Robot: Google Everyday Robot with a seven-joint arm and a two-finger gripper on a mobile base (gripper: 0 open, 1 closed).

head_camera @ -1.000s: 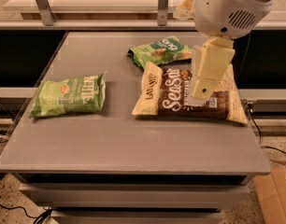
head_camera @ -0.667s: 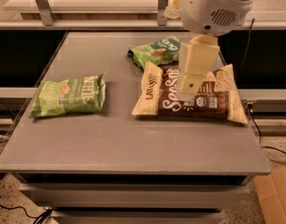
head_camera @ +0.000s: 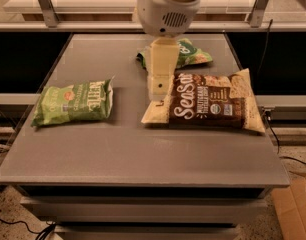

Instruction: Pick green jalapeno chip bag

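three chip bags lie on the one grey table (head_camera: 143, 154): one green jalapeno chip bag (head_camera: 75, 102) on its left side, one smaller green bag (head_camera: 195, 55) near its far edge, one brown sea salt bag (head_camera: 213, 101) on its right side. one gripper (head_camera: 159, 96) hangs above the table's middle.

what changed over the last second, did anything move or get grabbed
The gripper has swung leftward in the view, from over the middle of the brown Sea Salt bag to its left end, nearer the green jalapeno chip bag. No bag has been picked up. Both bags and the smaller green bag lie where they were on the table.
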